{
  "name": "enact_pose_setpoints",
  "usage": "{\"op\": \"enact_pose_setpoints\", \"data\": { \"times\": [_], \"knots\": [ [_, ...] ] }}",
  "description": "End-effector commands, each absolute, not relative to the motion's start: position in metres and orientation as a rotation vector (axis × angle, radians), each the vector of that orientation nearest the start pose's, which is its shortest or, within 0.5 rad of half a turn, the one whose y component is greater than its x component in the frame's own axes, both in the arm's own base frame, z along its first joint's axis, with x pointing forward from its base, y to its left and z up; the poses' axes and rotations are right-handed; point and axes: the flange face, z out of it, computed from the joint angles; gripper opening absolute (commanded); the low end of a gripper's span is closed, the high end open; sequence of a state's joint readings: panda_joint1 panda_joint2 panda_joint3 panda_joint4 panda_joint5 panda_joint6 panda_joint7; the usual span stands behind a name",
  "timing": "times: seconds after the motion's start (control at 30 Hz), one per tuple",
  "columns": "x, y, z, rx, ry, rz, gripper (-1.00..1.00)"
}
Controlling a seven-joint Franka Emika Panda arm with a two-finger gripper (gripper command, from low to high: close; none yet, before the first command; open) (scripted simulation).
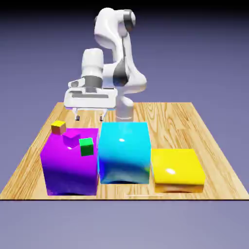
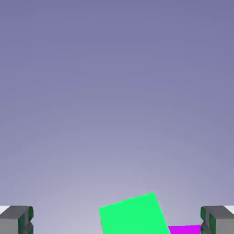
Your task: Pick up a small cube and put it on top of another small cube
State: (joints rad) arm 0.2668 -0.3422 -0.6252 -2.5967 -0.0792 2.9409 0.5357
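Note:
The small green cube is in view in both frames. My gripper (image 1: 90,116) hangs open above the table's far part, behind the large magenta block (image 1: 69,165), and holds nothing. A tiny green cube (image 1: 86,146) and a tiny purple cube (image 1: 72,139) rest on that block's top. A tiny orange-yellow cube (image 1: 58,127) sits at its far left corner. In the hand view the gripper (image 2: 117,225) stands wide, its grey fingertips (image 2: 16,220) at the bottom corners. Between them shows the tiny green cube (image 2: 132,215), tilted, with a strip of the magenta block (image 2: 185,229) beside it.
A large cyan block (image 1: 124,151) stands right of the magenta one, touching or nearly so. A lower yellow block (image 1: 176,168) lies at the exterior view's right. The wooden table (image 1: 170,116) ends just in front of the blocks. Most of the hand view is plain backdrop.

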Motion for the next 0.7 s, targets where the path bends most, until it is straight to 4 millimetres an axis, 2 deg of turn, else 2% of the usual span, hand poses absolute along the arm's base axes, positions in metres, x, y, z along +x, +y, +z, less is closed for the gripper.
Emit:
{"op": "enact_pose_setpoints", "data": {
  "times": [0.0,0.17,0.33,0.5,0.67],
  "knots": [
    [0.434,-0.173,0.419,-2.548,1.181,-0.872,0.00],
    [0.429,-0.227,0.397,-2.596,1.283,-0.818,0.00],
    [0.415,-0.281,0.379,-2.654,1.387,-0.769,0.00],
    [0.393,-0.334,0.368,-2.721,1.496,-0.726,0.00],
    [0.363,-0.383,0.368,-2.792,1.612,-0.688,0.00]
  ]
}}
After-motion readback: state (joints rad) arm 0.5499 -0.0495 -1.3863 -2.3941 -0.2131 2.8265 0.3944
